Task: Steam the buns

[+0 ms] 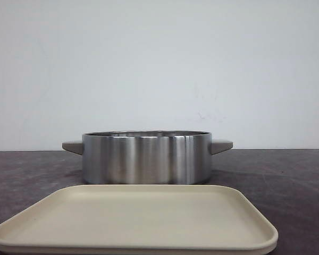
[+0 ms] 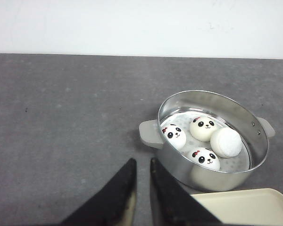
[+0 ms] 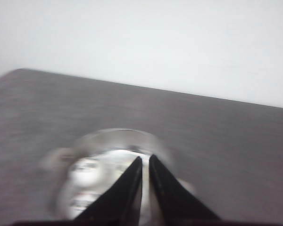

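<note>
Buns (image 2: 202,141) sit in the pot (image 2: 236,176), beside the left claw (image 2: 142,165).

White buns (image 2: 203,139) with black panda faces; brushed silver pot (image 1: 147,158), grey handles; cream tray (image 1: 135,220); dark grey table (image 2: 70,108).

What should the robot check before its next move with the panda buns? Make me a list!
1. All four buns in the steamer pot: ok.
2. Buns face up: not ok, one bun shows no face.
3. Beige tray bare, in front of pot: ok.
4. Left gripper holds nothing, fingers nearly together: ok.
5. Right gripper holds nothing: ok, though the picture is blurred.
6. Lid nearby: cannot tell, none in view.
</note>
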Controlling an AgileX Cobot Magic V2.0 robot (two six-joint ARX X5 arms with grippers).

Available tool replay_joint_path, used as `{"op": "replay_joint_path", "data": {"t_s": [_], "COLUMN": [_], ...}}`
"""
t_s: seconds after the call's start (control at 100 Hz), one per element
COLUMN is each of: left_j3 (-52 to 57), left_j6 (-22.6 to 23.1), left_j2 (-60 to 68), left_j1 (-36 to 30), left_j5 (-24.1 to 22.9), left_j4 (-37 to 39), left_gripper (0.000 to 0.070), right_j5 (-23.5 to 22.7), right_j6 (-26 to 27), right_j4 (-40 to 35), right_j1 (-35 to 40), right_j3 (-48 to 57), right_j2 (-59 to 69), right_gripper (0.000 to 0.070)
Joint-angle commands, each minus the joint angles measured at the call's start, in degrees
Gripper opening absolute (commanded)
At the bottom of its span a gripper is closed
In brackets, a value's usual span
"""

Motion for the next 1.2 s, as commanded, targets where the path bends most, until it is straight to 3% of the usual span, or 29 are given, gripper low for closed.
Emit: {"op": "replay_joint_path", "data": {"t_s": [0.0,0.12,0.24,0.53,0.88,1.19], "left_j3": [0.98,0.98,0.98,0.98,0.98,0.98], "left_j6": [-0.17,-0.17,-0.17,-0.17,-0.17,-0.17], "left_j2": [0.28,0.28,0.28,0.28,0.31,0.28], "left_j1": [-0.24,-0.24,-0.24,-0.24,-0.24,-0.24], "left_j5": [-0.11,-0.11,-0.11,-0.11,-0.11,-0.11], "left_j4": [0.66,0.66,0.66,0.66,0.66,0.66], "left_gripper": [0.0016,0.0016,0.0016,0.0016,0.0016,0.0016], "right_j5": [-4.09,-15.21,-20.33,-19.37,-19.98,-18.21], "right_j6": [-4.28,-7.98,-8.72,-8.76,-8.44,-8.55], "right_j4": [3.87,13.33,16.66,15.47,16.85,12.11], "right_j1": [-4.31,-15.19,-25.88,-38.8,-39.65,-39.5], "right_j3": [-5.25,-18.58,-29.97,-44.98,-53.62,-53.7], "right_j2": [-4.04,-16.15,-27.96,-44.22,-48.3,-48.3], "right_gripper": [0.0017,0.0017,0.0017,0.0017,0.0017,0.0017]}}
